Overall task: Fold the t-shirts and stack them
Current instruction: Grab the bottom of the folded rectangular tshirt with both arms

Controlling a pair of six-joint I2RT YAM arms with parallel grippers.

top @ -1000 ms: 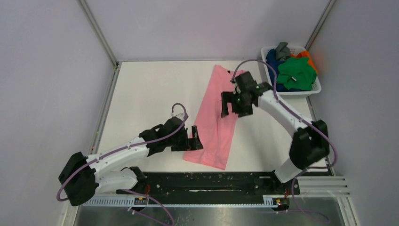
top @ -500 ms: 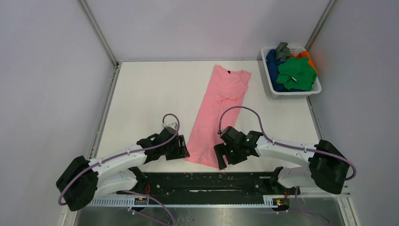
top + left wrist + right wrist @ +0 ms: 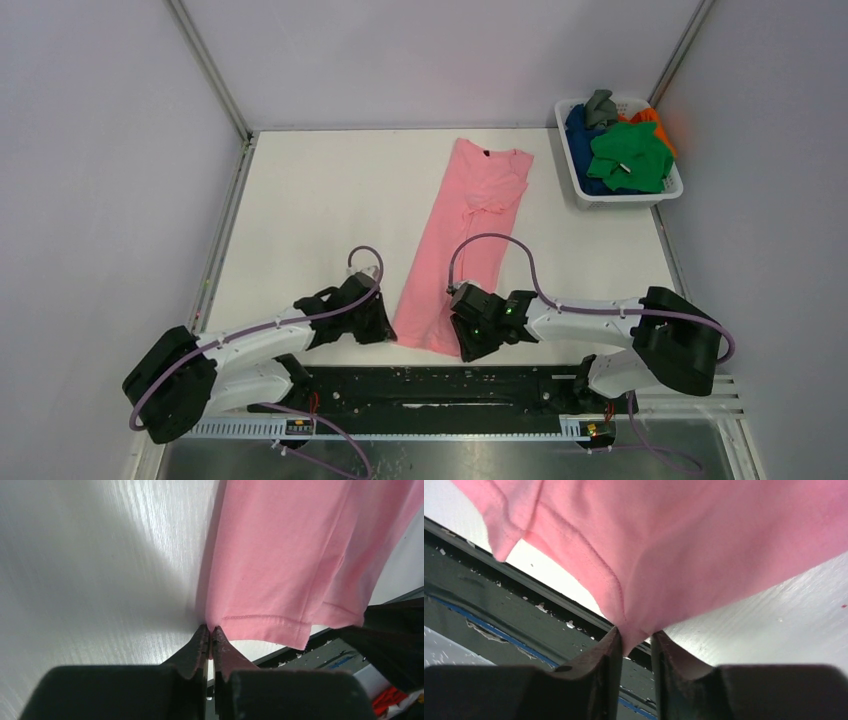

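Note:
A light pink t-shirt (image 3: pixel 460 230) lies folded into a long strip on the white table (image 3: pixel 300 220), collar at the far end. Its near hem reaches the table's front edge. My left gripper (image 3: pixel 385 325) is at the hem's left corner; in the left wrist view that gripper (image 3: pixel 210 628) is shut, pinching the corner of the pink cloth (image 3: pixel 280 555). My right gripper (image 3: pixel 462 340) is at the hem's right corner. In the right wrist view its jaws (image 3: pixel 636 635) stand a little apart with the tip of the pink cloth (image 3: pixel 704 540) between them.
A white slatted basket (image 3: pixel 630 196) at the back right holds a green shirt (image 3: pixel 628 155), a dark blue one (image 3: pixel 580 125), an orange one (image 3: pixel 652 116) and a grey one (image 3: pixel 600 103). A black rail (image 3: pixel 450 385) runs along the near edge.
The right arm swung from over the shirt's middle down to its near hem. The left gripper slid to the hem's left corner and shut on it. The right jaws narrowed.

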